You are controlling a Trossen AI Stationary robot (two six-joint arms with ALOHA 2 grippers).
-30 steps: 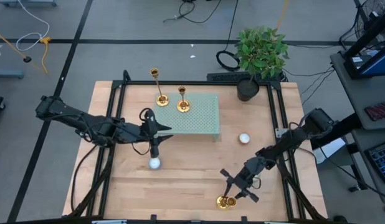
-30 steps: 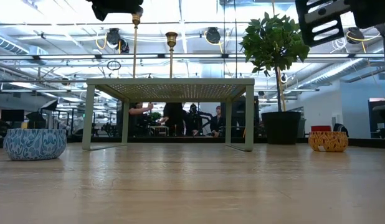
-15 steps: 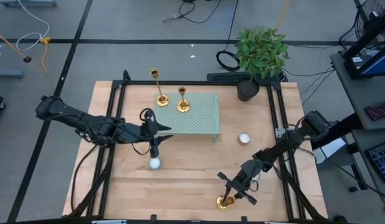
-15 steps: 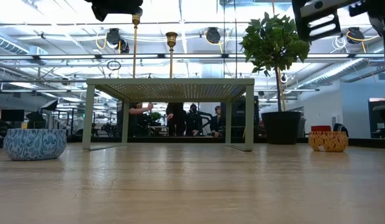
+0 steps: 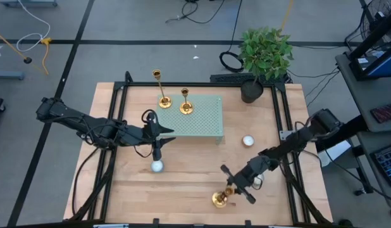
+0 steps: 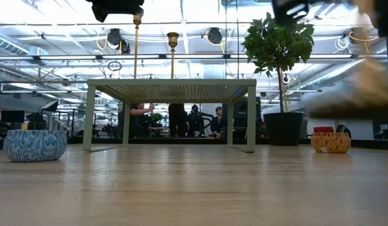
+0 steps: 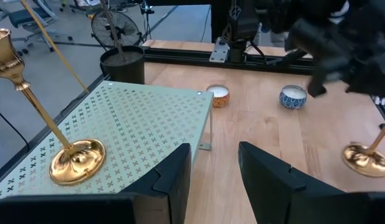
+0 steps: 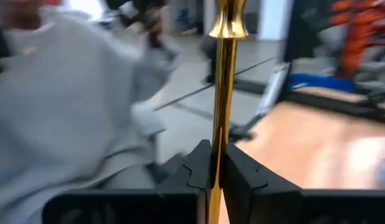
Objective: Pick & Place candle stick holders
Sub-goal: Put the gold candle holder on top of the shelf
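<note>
Two gold candle stick holders [image 5: 164,100] [image 5: 186,108] stand on their round bases on the green perforated stand [image 5: 205,120]; the low view shows their stems [image 6: 136,44] [image 6: 172,53] above its top. A third candle stick holder [image 5: 219,199] is near the table's front edge, with my right gripper [image 5: 231,189] shut on it. My left gripper [image 5: 159,136] hangs open by the stand's near left corner, with nothing between its fingers [image 7: 214,174]. My right gripper pinches the third holder's thin stem [image 8: 218,163] between its two fingers, well below the small cup [image 8: 228,25]. The fingers come from the table's right side and lie across the stem. The stem stands upright in the hold. Its base [image 5: 219,199] is clear of the table.
A white candle [image 5: 157,166] lies near my left gripper and another [image 5: 248,140] lies right of the stand. A potted plant [image 5: 265,54] stands at the far right. The low view shows a blue patterned bowl [image 6: 35,144] and an orange one [image 6: 330,142].
My right gripper has shut on the third holder's stem and then gone up and toward the table's back edge, taking the holder along. The holder's base now lies left of where it stood.
</note>
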